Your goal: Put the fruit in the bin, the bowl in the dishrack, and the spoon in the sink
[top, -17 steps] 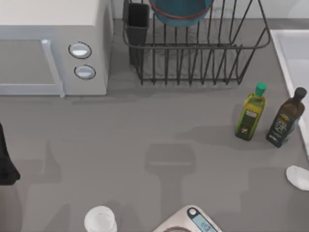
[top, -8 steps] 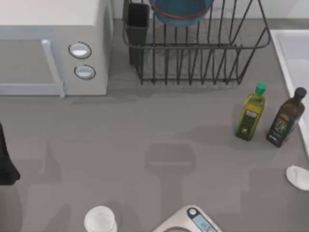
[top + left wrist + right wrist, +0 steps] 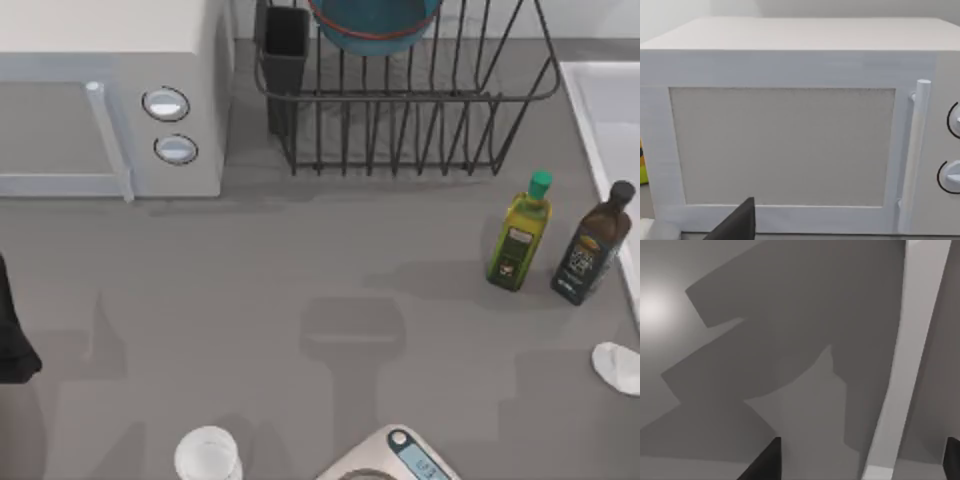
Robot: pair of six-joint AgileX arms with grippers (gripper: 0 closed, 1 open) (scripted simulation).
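The blue bowl with its reddish rim sits inside the black wire dishrack at the back, cut off by the top view's edge. The white spoon lies on the counter at the far right, just in front of the sink. The fruit and the bin are out of view. My right gripper is open over grey surface, with a pale strip running between its dark fingertips. A dark part of my left arm shows at the left edge; one finger faces the microwave.
A white microwave fills the back left. Two oil bottles, green-capped and dark, stand right of centre near the sink. A white round container and a kitchen scale sit at the front edge.
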